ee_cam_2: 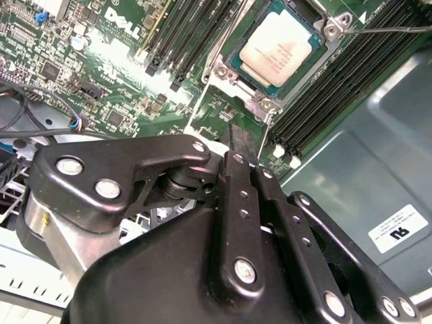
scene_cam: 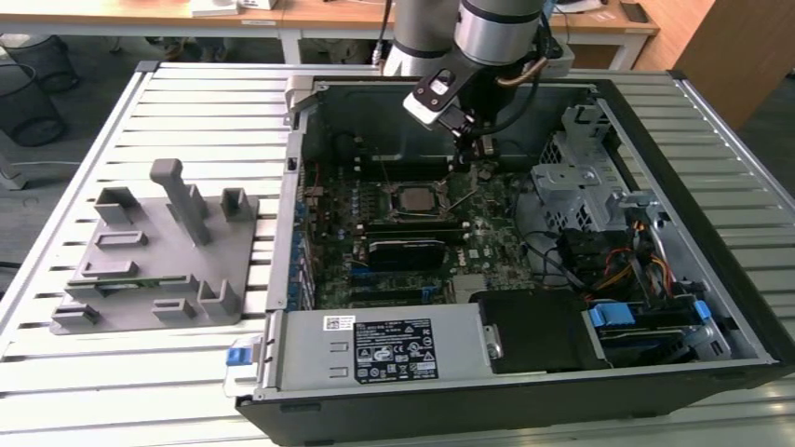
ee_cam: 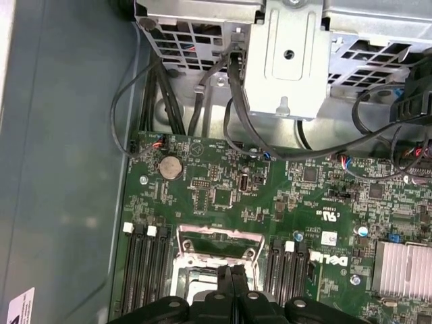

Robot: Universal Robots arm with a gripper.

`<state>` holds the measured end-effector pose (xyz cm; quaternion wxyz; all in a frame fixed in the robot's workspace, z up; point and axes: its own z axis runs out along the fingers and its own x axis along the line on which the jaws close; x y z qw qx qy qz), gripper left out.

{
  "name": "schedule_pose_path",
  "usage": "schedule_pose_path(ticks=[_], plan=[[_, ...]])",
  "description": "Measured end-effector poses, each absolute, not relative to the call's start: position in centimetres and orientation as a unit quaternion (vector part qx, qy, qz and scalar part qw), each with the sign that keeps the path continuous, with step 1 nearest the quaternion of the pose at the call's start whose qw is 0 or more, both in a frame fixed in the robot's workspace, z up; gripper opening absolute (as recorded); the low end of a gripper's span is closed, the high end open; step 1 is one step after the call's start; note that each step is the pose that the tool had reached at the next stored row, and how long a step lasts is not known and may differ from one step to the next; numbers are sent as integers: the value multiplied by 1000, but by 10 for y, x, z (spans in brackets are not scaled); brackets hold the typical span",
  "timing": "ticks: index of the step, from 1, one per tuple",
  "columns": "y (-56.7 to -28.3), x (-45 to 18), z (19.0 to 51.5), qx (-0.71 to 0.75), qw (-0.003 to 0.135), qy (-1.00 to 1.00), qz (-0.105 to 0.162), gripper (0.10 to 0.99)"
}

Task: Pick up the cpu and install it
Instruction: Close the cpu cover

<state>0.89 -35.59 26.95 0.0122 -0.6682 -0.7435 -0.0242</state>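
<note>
In the first wrist view the hand covers the middle of the socket and the picture's edge cuts off its half nearest the hand, while in the second wrist view the socket corner beyond the cpu is cropped too.

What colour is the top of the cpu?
The cpu top is pale silver, with a dark green rim; clearest in the second wrist view.

Exterior view looks down on the case; both wrist views, seemingly opposed, share the motherboard closely.
</note>
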Motion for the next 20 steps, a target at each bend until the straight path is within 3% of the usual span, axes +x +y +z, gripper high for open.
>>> schedule_pose_path(ticks=[20], plan=[[-346,27,262,-667,6,-745,-17,106]])
